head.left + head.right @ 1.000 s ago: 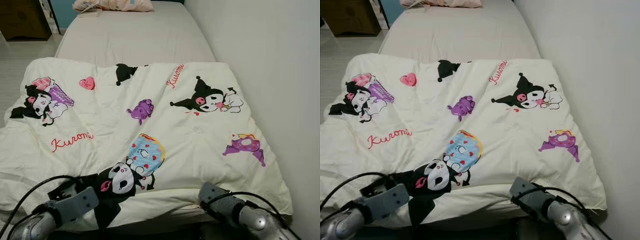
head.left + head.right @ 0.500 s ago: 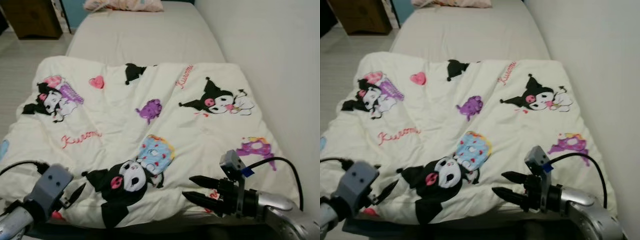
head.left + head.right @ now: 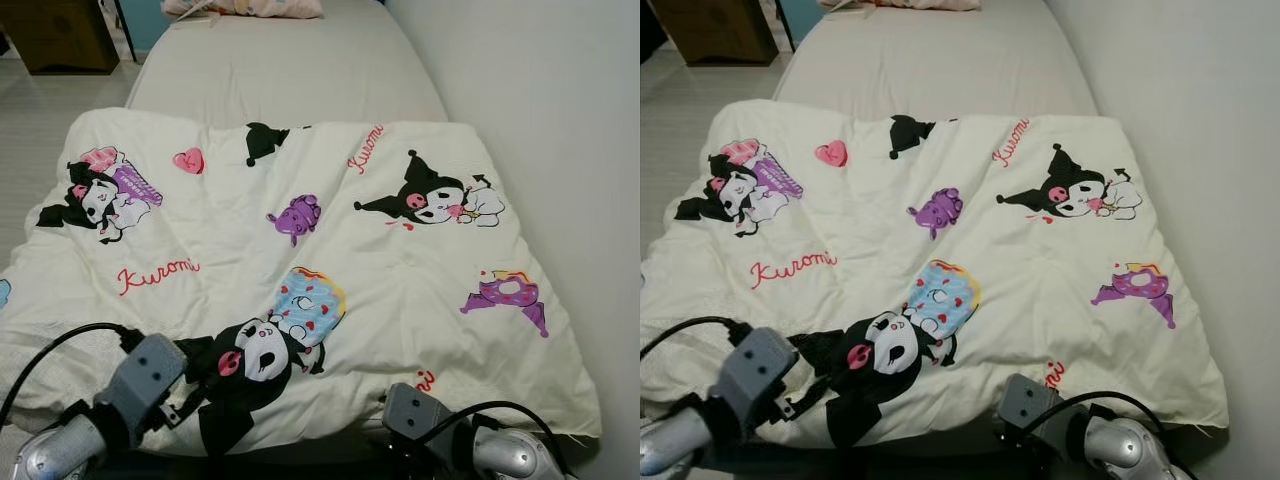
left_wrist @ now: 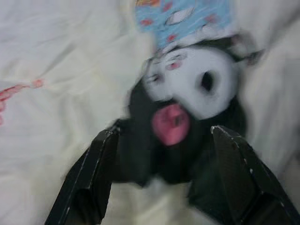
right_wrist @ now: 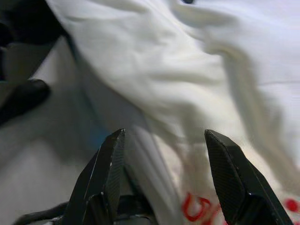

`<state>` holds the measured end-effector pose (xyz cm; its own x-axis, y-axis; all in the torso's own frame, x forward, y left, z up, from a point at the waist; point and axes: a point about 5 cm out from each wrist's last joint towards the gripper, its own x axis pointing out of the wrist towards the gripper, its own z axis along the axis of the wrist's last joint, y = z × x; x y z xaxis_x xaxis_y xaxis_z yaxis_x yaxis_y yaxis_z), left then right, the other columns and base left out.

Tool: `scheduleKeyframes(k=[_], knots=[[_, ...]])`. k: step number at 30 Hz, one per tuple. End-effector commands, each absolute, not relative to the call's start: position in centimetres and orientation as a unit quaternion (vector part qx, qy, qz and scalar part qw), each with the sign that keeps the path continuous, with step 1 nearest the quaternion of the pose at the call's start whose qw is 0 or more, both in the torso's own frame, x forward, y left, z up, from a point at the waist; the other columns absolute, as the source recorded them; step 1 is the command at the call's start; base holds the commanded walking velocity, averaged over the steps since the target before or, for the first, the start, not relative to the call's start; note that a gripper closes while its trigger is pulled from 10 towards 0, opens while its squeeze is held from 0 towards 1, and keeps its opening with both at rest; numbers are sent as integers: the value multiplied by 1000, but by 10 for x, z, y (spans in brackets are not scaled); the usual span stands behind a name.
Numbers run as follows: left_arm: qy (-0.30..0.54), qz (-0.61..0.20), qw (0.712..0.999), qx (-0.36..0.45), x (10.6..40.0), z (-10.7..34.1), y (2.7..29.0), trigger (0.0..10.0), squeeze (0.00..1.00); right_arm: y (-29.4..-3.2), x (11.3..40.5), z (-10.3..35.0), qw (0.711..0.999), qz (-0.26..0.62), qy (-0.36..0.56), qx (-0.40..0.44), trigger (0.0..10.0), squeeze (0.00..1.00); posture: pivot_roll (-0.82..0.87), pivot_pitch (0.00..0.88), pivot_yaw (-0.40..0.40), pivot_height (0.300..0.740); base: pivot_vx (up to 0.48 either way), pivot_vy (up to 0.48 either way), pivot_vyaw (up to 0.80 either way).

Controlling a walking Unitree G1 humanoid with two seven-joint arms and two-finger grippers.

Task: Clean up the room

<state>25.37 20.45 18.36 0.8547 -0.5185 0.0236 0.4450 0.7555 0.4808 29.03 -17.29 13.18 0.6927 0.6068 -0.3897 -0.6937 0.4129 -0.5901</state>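
Both claws spread, nothing held: left gripper [image 4: 161, 176] over the blanket [image 3: 300, 260] hem by the black cartoon print, right gripper [image 5: 161, 176] at the near hem. Blanket's soft, floppy, light; pinch hem corners. Beyond: bare mattress [image 3: 290, 70], pillow [image 3: 250, 8].

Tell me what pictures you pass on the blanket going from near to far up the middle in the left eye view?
Black-and-white character → blue donut → purple creature → black shape at the blanket top edge.
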Motion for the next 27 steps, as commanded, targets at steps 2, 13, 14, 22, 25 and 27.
scheduleKeyframes(k=[2,13,14,22,25,27], knots=[[-56,-296,929,214,243,172,189,10000,0,-174,288,116,816,378,56,-434,10000,0,70,449,-11,547,0,0,0],[-56,-295,929,215,242,172,186,10000,0,-179,292,101,768,355,25,-533,7137,0,73,451,-14,547,0,0,0],[-56,-295,929,215,242,172,186,10000,0,-179,292,101,768,355,25,-533,7137,0,73,451,-14,547,0,0,0],[-49,-343,922,171,231,178,171,10000,0,-185,294,99,765,335,20,-549,0,0,74,453,-16,547,0,0,0],[-43,-390,905,162,222,177,156,10000,0,-186,296,98,764,329,14,-555,0,0,74,455,-15,547,0,0,0],[-44,-424,891,153,215,179,143,10000,0,-187,299,97,763,323,9,-560,0,0,75,456,-15,547,0,0,0]])
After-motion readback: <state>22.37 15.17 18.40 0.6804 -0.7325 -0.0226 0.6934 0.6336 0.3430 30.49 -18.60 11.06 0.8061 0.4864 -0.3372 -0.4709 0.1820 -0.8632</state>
